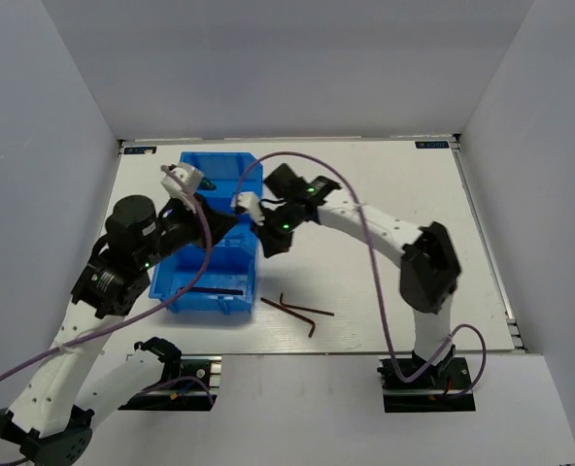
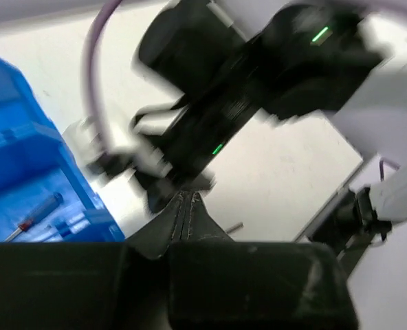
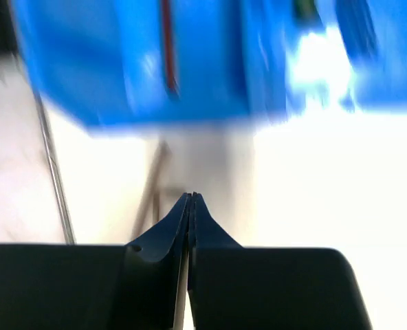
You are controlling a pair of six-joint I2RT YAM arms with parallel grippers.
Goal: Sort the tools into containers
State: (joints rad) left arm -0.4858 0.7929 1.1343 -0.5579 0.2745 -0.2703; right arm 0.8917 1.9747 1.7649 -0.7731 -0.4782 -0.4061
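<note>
The blue divided bin stands left of centre. A dark hex key lies in its near compartment. Two more hex keys lie on the table to the right of the bin. My left gripper is shut and empty above the bin's right edge. My right gripper is shut and empty just right of the bin, close to the left one. The left wrist view shows the left gripper with jaws pressed together, and a red-and-blue screwdriver in the bin. The right wrist view shows the right gripper shut, the blurred bin ahead.
The right arm fills the left wrist view, very near the left fingers. Grey walls enclose the white table on three sides. Hex keys show blurred on the table in the right wrist view.
</note>
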